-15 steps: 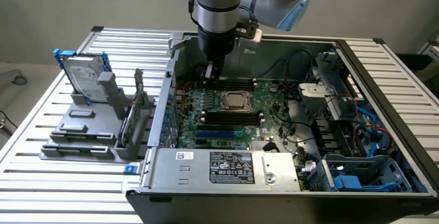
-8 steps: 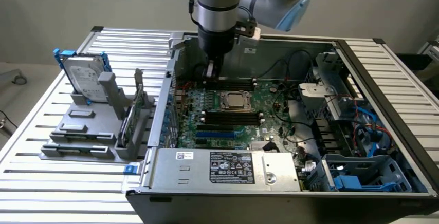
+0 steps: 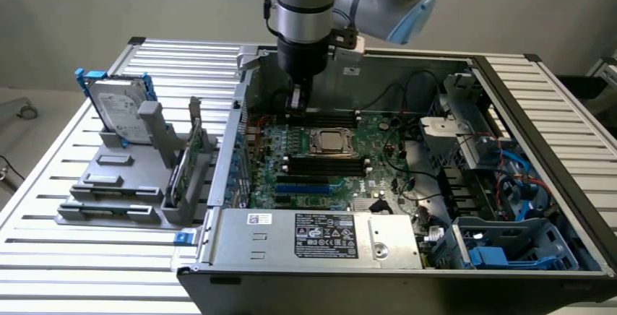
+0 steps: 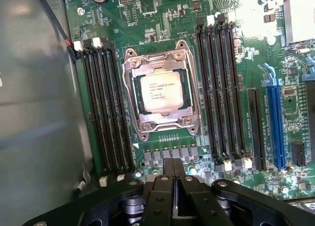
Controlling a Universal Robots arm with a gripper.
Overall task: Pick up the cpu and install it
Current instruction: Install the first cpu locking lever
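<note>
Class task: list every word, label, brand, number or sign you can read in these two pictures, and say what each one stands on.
None can be quoted.
cpu: printed lines on its metal top, too blurred to read.
Power supply label: small print and marks, too small to read.
White sticker beside it: unreadable.
Hard drive label: unreadable.
Motherboard: white markings, too small to read.

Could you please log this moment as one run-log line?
gripper: shut, empty | cpu: seated in socket | arm: above motherboard
</note>
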